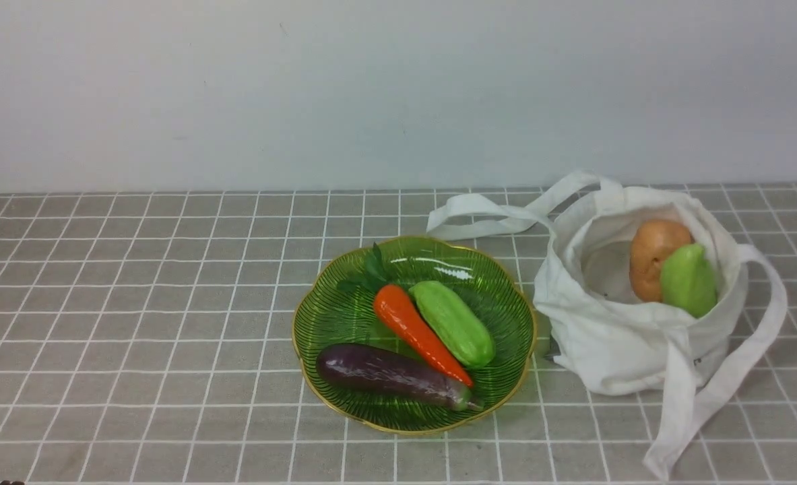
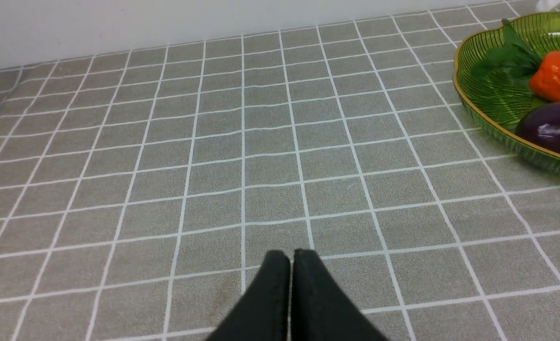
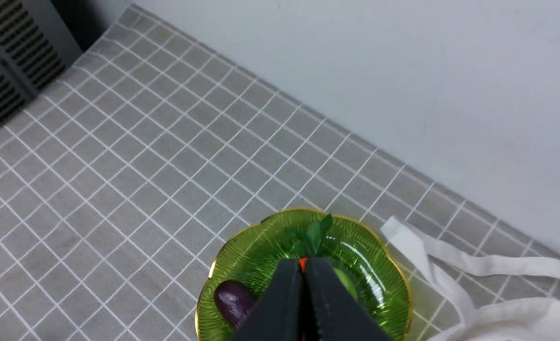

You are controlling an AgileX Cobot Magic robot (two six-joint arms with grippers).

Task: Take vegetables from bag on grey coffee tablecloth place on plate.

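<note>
The green ribbed plate point(image 1: 295, 337) sits mid-table on the grid tablecloth point(image 1: 135, 303). It holds an orange carrot point(image 1: 415, 327), a pale green gourd point(image 1: 453, 323) and a purple eggplant point(image 1: 385, 374). The white bag point(image 1: 614, 350) stands to its right, mouth open, with a tan potato point(image 1: 651, 256) and a green gourd point(image 1: 688, 279) inside. Neither gripper shows in the front view. My left gripper point(image 2: 291, 253) is shut and empty over bare cloth, left of the plate point(image 2: 478, 113). My right gripper point(image 3: 302, 261) is shut and empty, high above the plate point(image 3: 261, 251).
One bag strap point(image 1: 694, 411) trails toward the front edge, another point(image 1: 486, 215) lies behind the plate. A pale wall point(image 1: 398, 94) closes the back. A dark slatted grille point(image 3: 5, 71) stands beyond the cloth's far left corner.
</note>
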